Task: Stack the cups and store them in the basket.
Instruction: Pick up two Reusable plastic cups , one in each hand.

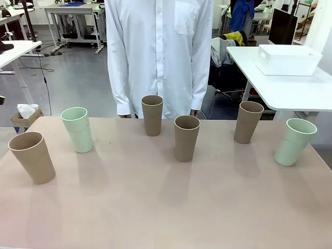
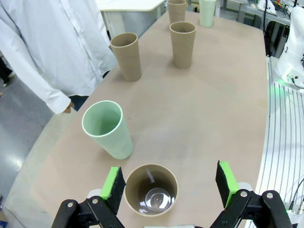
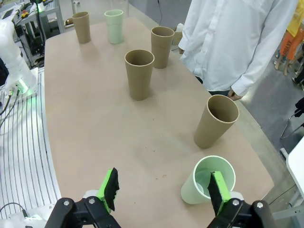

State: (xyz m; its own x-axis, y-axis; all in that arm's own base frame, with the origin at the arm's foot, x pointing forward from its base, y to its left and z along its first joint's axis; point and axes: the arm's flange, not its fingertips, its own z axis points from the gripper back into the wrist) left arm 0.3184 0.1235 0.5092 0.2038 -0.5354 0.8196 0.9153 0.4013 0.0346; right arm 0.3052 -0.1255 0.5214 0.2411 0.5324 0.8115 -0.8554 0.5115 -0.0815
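Left gripper [image 2: 169, 180], fingers [image 2: 114, 183] spread, hangs over the upright brown-tan cup [image 2: 151, 190] at the table's [image 1: 166, 207] left end, with the cup's open mouth between them. Right gripper [image 3: 163, 189], also spread, has a mint cup [image 3: 202, 183] off to one side. The basket [image 1: 288, 65] stands on a side table [image 1: 290, 91].

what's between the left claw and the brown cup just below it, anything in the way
Nothing visible. The left claw hangs open over the brown cup, whose empty mouth faces up at it. The nearest mint cup stands apart to one side, outside the claw's fingers.
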